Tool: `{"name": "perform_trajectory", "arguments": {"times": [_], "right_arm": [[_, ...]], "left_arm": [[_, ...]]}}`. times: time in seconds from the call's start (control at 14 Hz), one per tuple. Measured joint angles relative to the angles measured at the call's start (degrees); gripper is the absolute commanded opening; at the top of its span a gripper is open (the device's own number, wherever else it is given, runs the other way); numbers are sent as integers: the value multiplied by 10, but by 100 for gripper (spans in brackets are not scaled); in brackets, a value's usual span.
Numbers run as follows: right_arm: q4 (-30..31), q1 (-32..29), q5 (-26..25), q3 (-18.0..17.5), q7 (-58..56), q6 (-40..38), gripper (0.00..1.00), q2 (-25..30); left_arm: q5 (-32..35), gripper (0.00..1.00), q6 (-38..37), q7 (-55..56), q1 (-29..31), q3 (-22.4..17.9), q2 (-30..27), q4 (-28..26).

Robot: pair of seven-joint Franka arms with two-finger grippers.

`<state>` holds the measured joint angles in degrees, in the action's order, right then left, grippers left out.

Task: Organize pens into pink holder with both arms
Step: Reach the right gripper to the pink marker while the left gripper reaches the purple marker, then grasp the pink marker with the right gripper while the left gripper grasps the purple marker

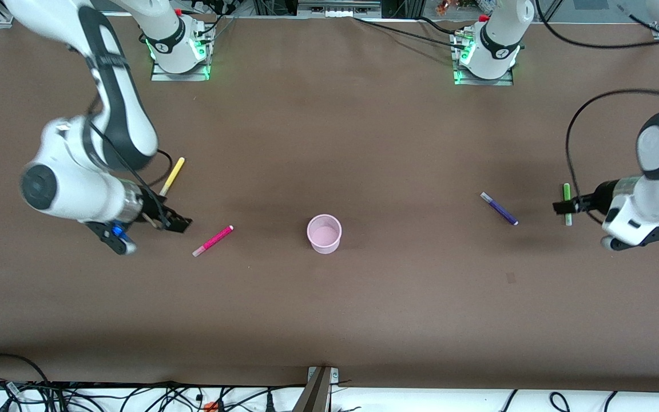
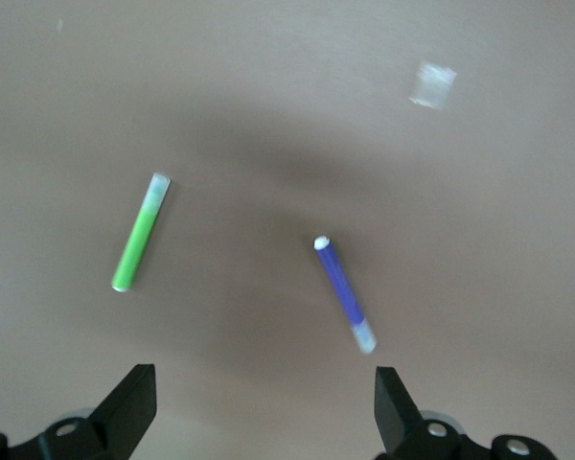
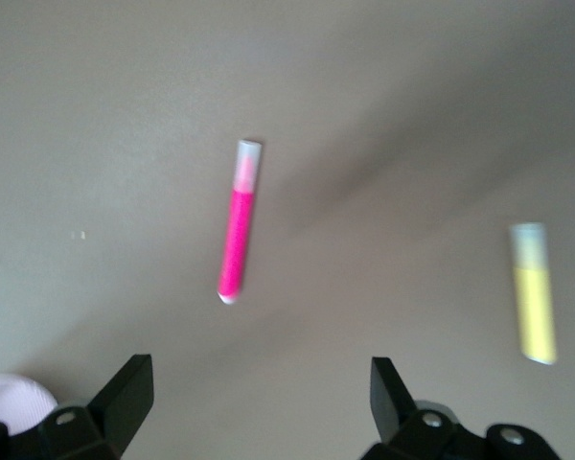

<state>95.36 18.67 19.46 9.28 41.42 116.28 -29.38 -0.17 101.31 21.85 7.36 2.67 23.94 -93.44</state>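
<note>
The pink holder (image 1: 324, 233) stands upright mid-table. A magenta pen (image 1: 213, 241) and a yellow pen (image 1: 172, 175) lie toward the right arm's end. A purple pen (image 1: 499, 208) and a green pen (image 1: 566, 203) lie toward the left arm's end. My right gripper (image 1: 182, 222) is open and empty, above the table between the yellow and magenta pens. Its wrist view shows the magenta pen (image 3: 238, 222), the yellow pen (image 3: 534, 293), the holder's rim (image 3: 14, 402) and the gripper (image 3: 259, 402). My left gripper (image 1: 560, 206) is open and empty over the green pen. Its wrist view shows the green pen (image 2: 140, 233), the purple pen (image 2: 344, 293) and the gripper (image 2: 264, 407).
The brown table (image 1: 329, 320) carries only the pens and the holder. The arm bases (image 1: 179, 51) stand along its edge farthest from the front camera. Loose cables (image 1: 135, 397) lie past the edge nearest the front camera. A black cable (image 1: 570, 143) loops from the left arm.
</note>
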Motion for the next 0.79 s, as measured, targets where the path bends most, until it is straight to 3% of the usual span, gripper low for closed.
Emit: {"name": "perform_trajectory", "arguments": {"times": [0.21,0.43,0.64,0.71,0.79], "right_arm": [[-1,33,9,-2,51,99,94,-62],[-2,50,32,-3,64,138,82,-96],[0,53,38,-2,64,140,62,-110],[3,52,39,-1,64,139,51,-113],[6,51,39,0,64,140,34,-116]], "left_arm": [[-51,100,103,140,-3,4,14,-51],[-58,100,225,210,-5,5,13,-142],[-58,100,299,223,-6,5,13,-216],[-58,100,316,224,-6,5,13,-232],[-58,100,323,225,-7,5,14,-242]]}}
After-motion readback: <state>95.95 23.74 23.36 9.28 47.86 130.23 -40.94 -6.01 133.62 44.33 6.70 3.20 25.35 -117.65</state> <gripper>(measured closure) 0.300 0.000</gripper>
